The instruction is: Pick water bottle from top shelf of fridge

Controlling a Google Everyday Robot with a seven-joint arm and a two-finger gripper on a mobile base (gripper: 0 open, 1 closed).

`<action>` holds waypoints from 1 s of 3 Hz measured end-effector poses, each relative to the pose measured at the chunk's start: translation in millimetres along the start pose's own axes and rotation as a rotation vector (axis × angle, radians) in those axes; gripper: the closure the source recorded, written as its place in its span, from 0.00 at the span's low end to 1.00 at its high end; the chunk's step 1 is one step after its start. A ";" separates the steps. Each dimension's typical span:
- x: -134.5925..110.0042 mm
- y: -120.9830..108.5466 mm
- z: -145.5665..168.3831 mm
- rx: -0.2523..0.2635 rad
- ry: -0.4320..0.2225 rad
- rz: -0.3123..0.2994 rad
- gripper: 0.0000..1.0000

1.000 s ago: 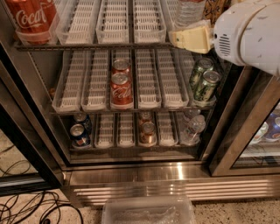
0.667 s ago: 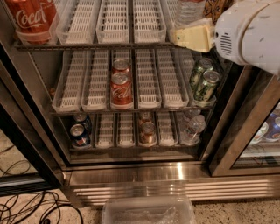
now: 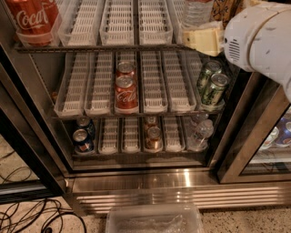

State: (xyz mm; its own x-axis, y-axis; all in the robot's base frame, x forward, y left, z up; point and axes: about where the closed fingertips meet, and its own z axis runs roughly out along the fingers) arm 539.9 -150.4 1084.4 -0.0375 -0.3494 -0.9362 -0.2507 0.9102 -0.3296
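Top shelf (image 3: 91, 47): claw (image 3: 202, 40) near water bottle (image 3: 196, 11), cans (image 3: 126, 88) below.

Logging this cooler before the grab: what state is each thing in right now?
Fridge, open, racks exposed.
Water bottle, upright at the right end of the top shelf.
Gripper, in front of the bottle's lower part.
Red cans, upright, middle rack.
Green cans, upright, middle rack's right end.
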 end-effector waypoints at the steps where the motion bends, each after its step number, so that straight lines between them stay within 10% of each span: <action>1: 3.9 3.3 5.5 -0.003 -0.012 0.029 0.25; 3: -3.3 17.2 16.2 -0.023 -0.060 0.069 0.28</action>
State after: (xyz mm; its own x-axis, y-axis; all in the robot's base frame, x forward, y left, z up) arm 551.4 -130.0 1079.9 0.0027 -0.2718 -0.9624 -0.2721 0.9258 -0.2622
